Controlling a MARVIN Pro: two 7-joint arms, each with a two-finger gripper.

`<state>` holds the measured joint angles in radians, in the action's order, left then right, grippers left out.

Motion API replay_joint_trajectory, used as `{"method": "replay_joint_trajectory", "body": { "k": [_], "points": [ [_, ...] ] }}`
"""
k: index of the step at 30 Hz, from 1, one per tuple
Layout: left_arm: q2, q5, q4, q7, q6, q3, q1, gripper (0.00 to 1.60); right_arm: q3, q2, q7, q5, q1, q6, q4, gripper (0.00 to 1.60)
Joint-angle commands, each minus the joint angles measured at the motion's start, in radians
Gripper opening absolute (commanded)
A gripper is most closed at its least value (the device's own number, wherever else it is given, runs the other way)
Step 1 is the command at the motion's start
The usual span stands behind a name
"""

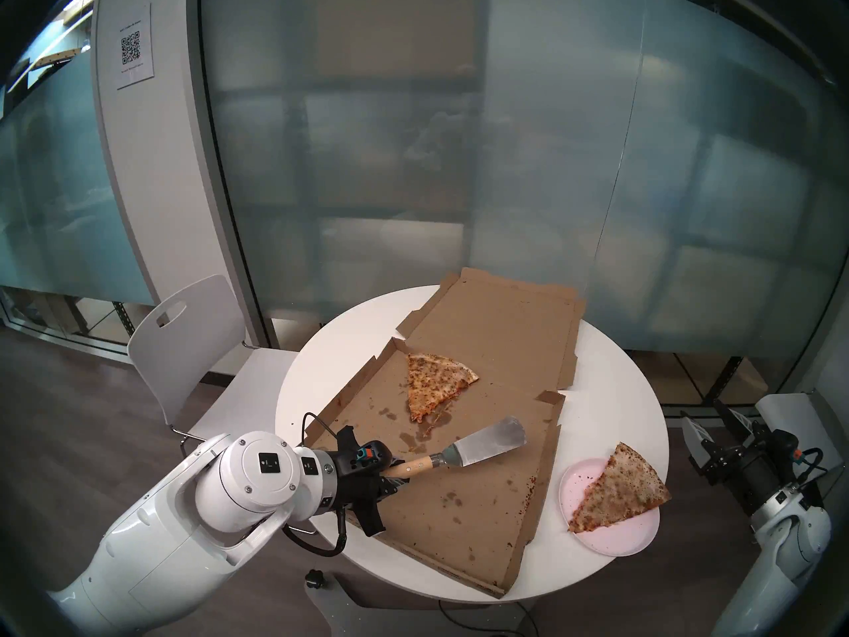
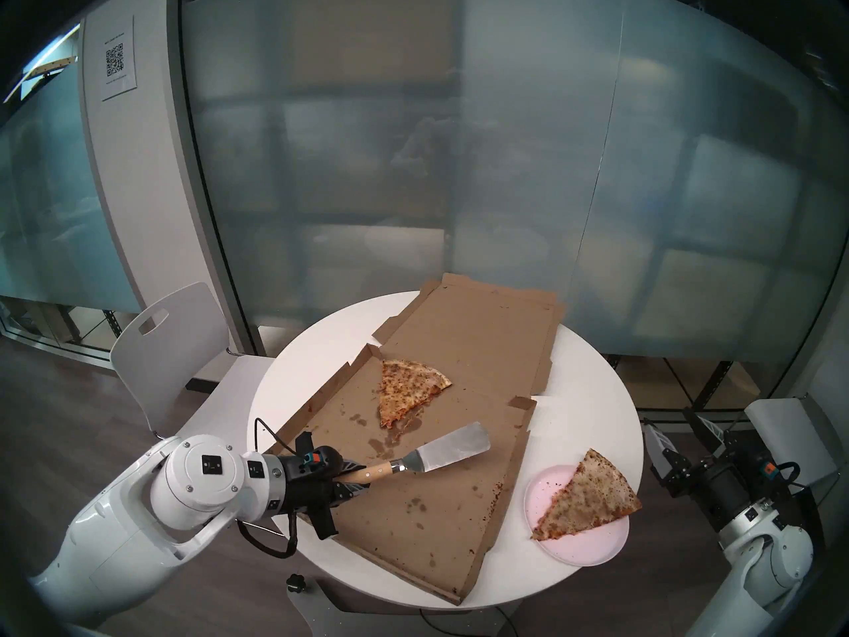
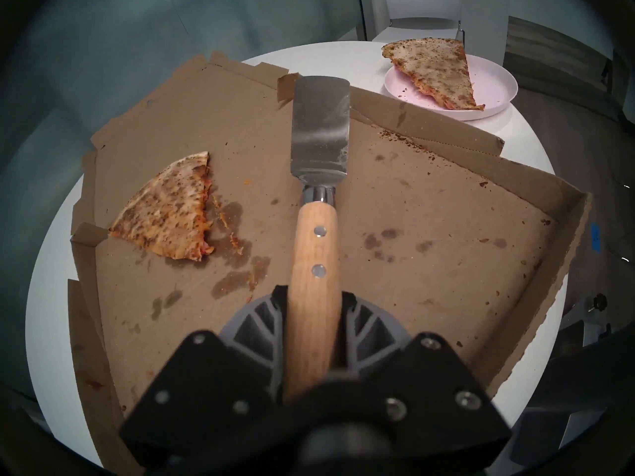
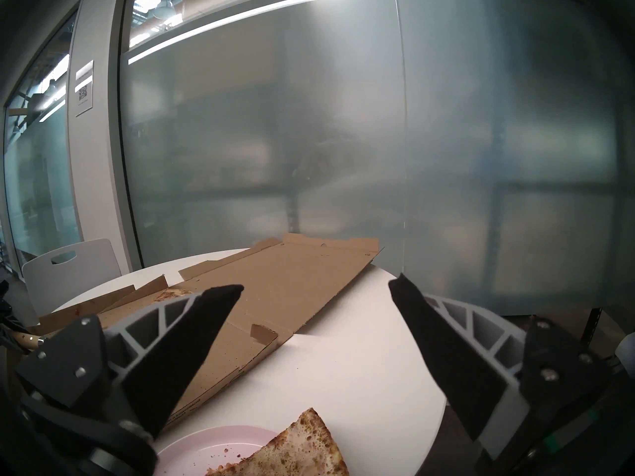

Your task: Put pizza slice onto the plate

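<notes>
Head view, pizza slice overhanging plate rim, left hand clenching spatula, right hand spread off-table.

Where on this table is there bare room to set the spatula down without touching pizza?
Widest free patch: the pizza box floor between the spatula and the box's near edge, only grease stains. The open lid's inside beyond the smaller slice is bare too. A narrow white table strip lies between box and plate. Crowded: the plate, where the pizza slice overhangs the rim.
</notes>
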<state>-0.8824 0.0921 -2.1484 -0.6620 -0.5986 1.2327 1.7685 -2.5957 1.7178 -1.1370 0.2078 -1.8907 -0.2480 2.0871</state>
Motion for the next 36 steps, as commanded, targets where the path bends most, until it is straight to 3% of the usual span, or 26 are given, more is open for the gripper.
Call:
{"method": "replay_joint_trajectory", "body": {
  "k": [1,36],
  "points": [
    [-0.028,-0.026,0.017,-0.012,0.022,0.005,-0.035,0.0,-0.006,0.0,0.004,0.004,0.005,-0.002,0.023,1.6],
    [-0.067,-0.037,0.216,-0.153,-0.019,-0.098,-0.238,0.0,0.0,0.0,0.017,0.011,0.005,-0.002,0.018,1.6]
  ]
}}
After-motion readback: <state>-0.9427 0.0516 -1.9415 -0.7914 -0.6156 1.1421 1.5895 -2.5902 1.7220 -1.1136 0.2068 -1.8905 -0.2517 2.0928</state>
